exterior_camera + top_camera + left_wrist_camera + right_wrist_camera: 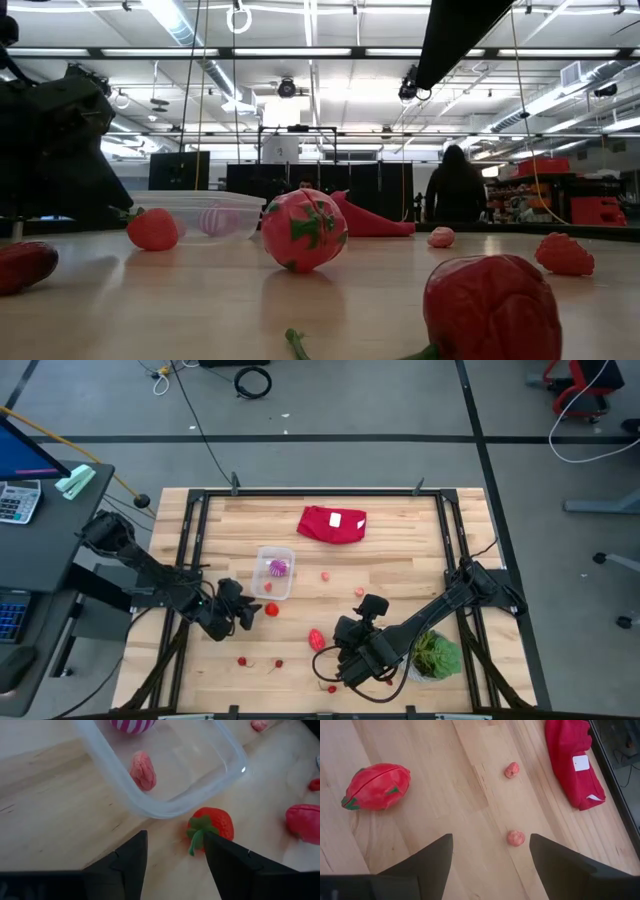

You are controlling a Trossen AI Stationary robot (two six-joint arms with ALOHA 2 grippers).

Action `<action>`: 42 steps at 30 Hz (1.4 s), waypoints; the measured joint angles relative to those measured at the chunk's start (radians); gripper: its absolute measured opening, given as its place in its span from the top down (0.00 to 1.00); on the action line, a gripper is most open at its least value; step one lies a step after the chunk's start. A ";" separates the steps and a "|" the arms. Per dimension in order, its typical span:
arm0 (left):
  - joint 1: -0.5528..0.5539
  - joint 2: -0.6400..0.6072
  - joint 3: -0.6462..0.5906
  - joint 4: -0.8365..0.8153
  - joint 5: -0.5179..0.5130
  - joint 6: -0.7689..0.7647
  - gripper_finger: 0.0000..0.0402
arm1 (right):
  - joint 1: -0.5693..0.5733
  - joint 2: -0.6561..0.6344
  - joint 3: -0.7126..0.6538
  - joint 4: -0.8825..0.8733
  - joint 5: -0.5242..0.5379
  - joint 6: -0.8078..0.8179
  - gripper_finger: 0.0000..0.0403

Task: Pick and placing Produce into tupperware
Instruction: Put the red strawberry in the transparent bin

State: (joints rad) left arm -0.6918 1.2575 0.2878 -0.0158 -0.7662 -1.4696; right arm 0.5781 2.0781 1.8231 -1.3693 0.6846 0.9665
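Observation:
The clear tupperware sits left of the table's middle, holding a purple striped piece and a pink piece. My left gripper is open and low at the tub's near corner, with a red strawberry just ahead of one fingertip. My right gripper is open and hovers near the table's near edge. The larger red oval piece lies on the wood to its left. Small pink pieces lie further toward the far edge. My left gripper has one fingertip close against the strawberry's green stem end. I cannot tell whether it touches. The strawberry lies on the table beside the tub's corner.
A folded red cloth lies near the far edge. A green plant in a white pot stands at the near right, by the right arm. More small red pieces lie along the near edge. A person stands far behind the table.

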 joint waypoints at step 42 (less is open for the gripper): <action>-0.065 0.000 0.000 0.158 0.002 0.000 0.99 | 0.000 0.000 0.000 0.000 0.000 0.000 0.32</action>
State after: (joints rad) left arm -0.7573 1.2572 0.2878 0.1418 -0.7647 -1.4696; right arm 0.5783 2.0781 1.8231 -1.3697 0.6846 0.9665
